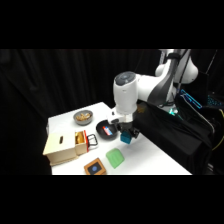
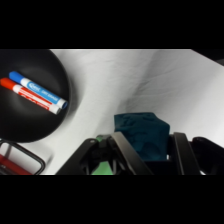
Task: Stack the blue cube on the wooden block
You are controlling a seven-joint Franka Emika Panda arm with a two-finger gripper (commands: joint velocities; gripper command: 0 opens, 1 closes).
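Note:
The blue cube (image 1: 126, 137) hangs a little above the table, held in my gripper (image 1: 127, 134), which comes down from the white arm. In the wrist view the teal cube (image 2: 142, 134) sits between the two black fingers (image 2: 124, 152), which are shut on its sides. The wooden block (image 1: 94, 167), flat and brown with a dark blue round mark on top, lies near the table's front edge, down and to the left of the gripper. It does not show in the wrist view.
A light-green flat block (image 1: 115, 157) lies between the gripper and the wooden block. A black bowl (image 1: 105, 129) holds a red and a blue marker (image 2: 37, 91). A pale wooden box (image 1: 62, 146) and a small round bowl (image 1: 83, 117) stand at the left.

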